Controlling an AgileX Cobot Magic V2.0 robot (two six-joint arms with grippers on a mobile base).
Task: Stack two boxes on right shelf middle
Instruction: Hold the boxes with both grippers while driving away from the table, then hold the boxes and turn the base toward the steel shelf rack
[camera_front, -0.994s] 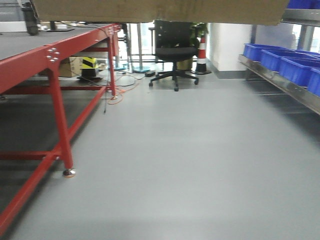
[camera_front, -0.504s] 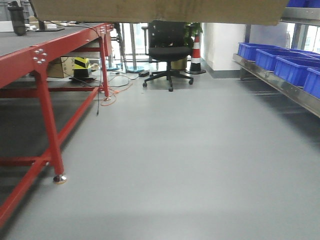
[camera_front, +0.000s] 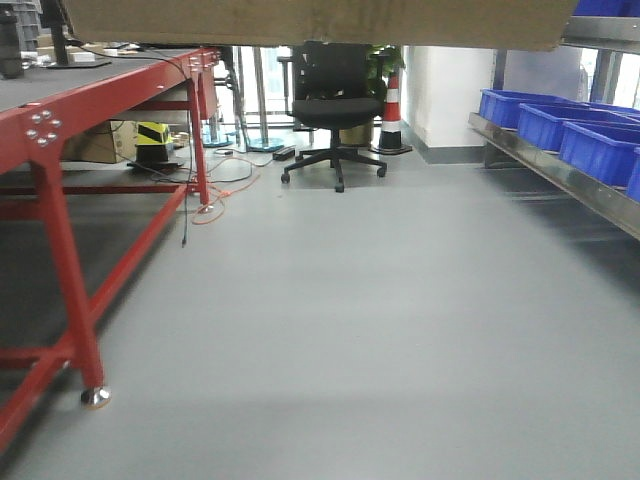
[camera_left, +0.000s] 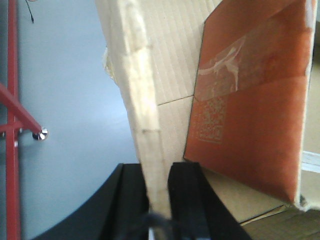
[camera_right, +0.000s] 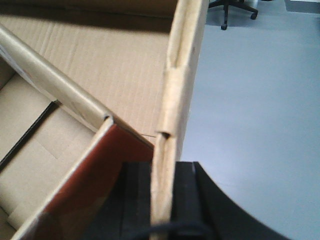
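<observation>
One brown cardboard box hangs across the top of the front view, held off the floor between both arms. In the left wrist view my left gripper is shut on the box's left wall, one black finger on each side. My right gripper is likewise shut on the right wall. Inside the box, a reddish-brown flap carries glossy tape and a printed code. The steel shelf runs along the right side of the aisle. A second box is in view under the red table at the left.
Blue plastic bins sit in a row on the shelf level. A red-framed, grey-topped table lines the left side, with cables on the floor behind it. A black office chair and a striped cone stand at the aisle's far end.
The view has rolled forward along the aisle: the red table leg slid left and lower in frame. The box stays in the same place between both shut grippers.
</observation>
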